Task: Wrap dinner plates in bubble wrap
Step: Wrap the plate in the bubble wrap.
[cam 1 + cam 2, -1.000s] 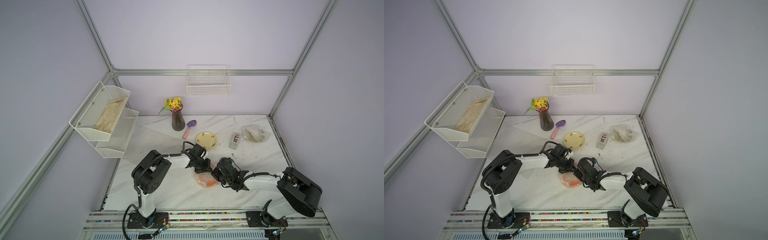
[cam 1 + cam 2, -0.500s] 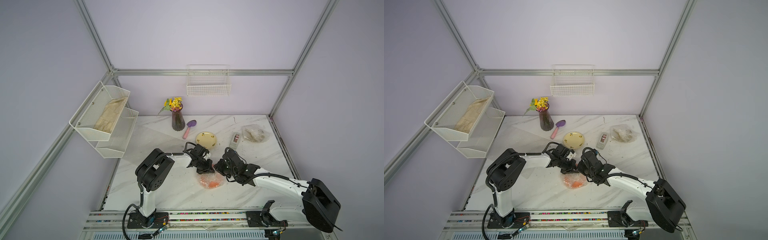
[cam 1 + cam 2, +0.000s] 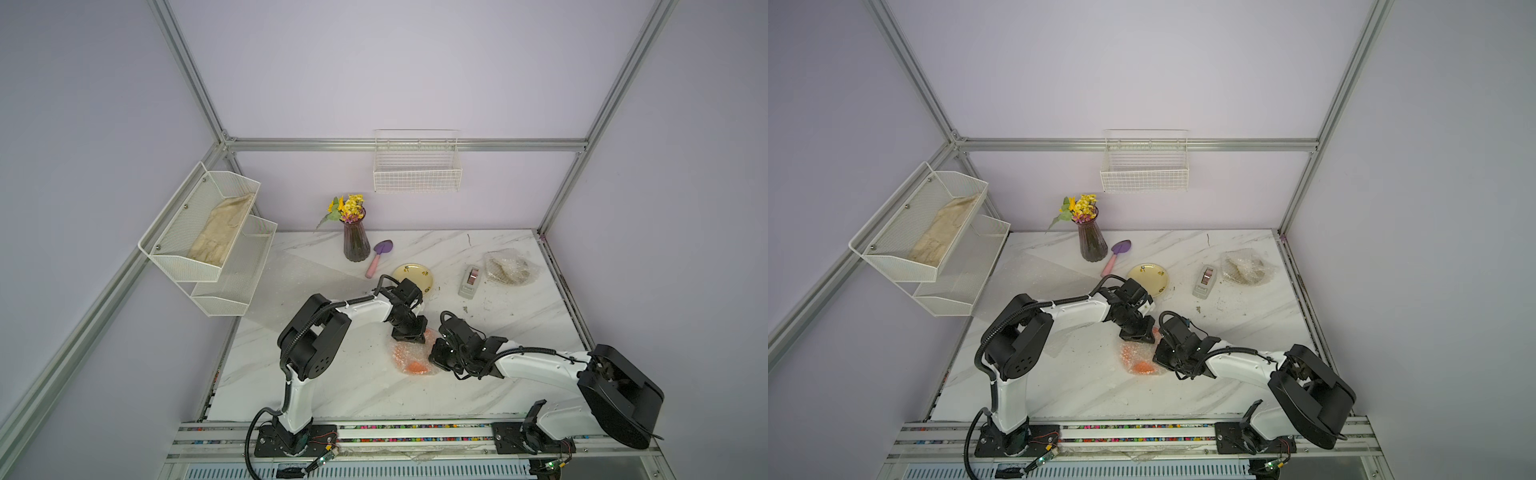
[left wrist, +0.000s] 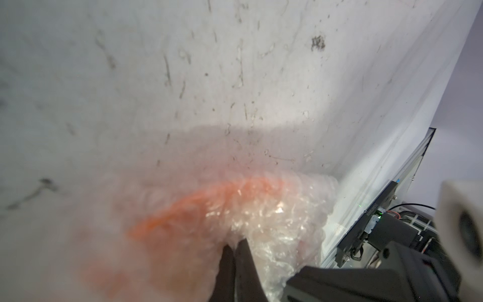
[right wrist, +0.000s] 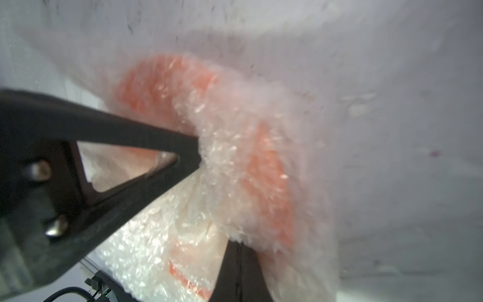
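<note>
Left end effector (image 3: 409, 336) is pointing down with its two black fingers (image 4: 226, 261) closed together, the tips sinking into the clear crinkly bubble wrap (image 3: 405, 351) that is covering the bright orange round plate (image 3: 415, 368); whether a fold is being pinched between them cannot be told. Right end effector (image 3: 435, 356) is meeting the same bundle from the opposite side, its fingers (image 5: 228, 266) likewise closed and touching a bunched ridge of wrap. This wrapped orange plate is lying on the white marble tabletop (image 3: 353, 390) around its middle, somewhat toward the near edge, between the two end effectors. Toward the far edge, a yellow round plate with dark ornaments (image 3: 414, 276) is sitting bare, with a grey tape dispenser (image 3: 470, 281) near it and a second crumpled bubble-wrap bundle (image 3: 509, 268) resting near the far right corner.
</note>
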Robot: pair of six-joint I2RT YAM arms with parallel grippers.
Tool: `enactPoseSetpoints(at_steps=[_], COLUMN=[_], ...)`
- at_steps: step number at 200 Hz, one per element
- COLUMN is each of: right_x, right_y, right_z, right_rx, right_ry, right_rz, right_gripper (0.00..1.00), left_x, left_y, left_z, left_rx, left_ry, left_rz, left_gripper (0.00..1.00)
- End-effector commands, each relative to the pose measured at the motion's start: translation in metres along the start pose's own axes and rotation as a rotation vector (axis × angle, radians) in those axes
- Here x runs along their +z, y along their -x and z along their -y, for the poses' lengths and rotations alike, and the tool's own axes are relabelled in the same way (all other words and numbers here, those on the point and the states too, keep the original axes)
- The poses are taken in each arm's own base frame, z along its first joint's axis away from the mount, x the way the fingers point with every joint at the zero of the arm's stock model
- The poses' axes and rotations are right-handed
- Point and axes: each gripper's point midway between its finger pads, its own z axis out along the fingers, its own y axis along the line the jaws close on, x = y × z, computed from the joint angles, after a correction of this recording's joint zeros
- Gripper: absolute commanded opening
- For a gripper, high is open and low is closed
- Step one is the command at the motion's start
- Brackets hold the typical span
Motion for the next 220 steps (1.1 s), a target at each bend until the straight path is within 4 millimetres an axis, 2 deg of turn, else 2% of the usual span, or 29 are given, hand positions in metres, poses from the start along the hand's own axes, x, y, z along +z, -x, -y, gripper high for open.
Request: enactPoseSetpoints(at_steps=[1,25,41,67,84,97,122,160,171,178,198,220], right_x=[0.015,0.026,0.033,0.035,0.033,0.03,0.024,0.009,0.002,-0.008,-0.026,-0.037], right_y=[-0.024,-0.026,-0.026,-0.026,-0.024,-0.022,-0.018,-0.005,-0.002,0.002,0.01,0.024], right_z=[0.0,-0.013,-0.012,0.0,0.01,0.016,0.022,0.009,0.008,0.003,0.005,0.007], right_rx=[0.057,0.084,0.117,0.158,0.183,0.198,0.221,0.21,0.217,0.216,0.226,0.249], right_ry=[0.008,0.063,0.079,0.065,0.048,0.041,0.041,0.096,0.104,0.127,0.131,0.159], right_rz=[-0.084,-0.104,-0.104,-0.084,-0.059,-0.04,-0.008,0.054,0.078,0.102,0.151,0.163], right_gripper=[0.0,0.0,0.0,0.0,0.0,0.0,0.0,0.0,0.0,0.05,0.16,0.18], left_x=[-0.005,-0.007,-0.013,-0.025,-0.021,-0.016,0.003,0.032,0.035,0.037,0.036,0.032], left_y=[0.009,0.018,0.016,-0.005,-0.023,-0.029,-0.044,-0.059,-0.059,-0.059,-0.059,-0.055], left_z=[-0.017,-0.011,-0.004,0.013,0.02,0.022,0.008,-0.024,-0.028,-0.031,-0.035,-0.032], left_rx=[0.043,0.061,0.059,0.036,0.013,0.003,-0.044,-0.098,-0.115,-0.124,-0.121,-0.066], left_ry=[0.133,0.148,0.159,0.171,0.146,0.116,0.074,0.136,0.118,0.109,0.11,0.104], left_rz=[-0.02,-0.027,-0.022,0.027,0.06,0.099,0.087,0.007,-0.006,-0.011,-0.011,0.017], left_gripper=[0.0,0.0,0.0,0.02,0.02,0.02,0.02,0.05,0.05,0.05,0.05,0.05])
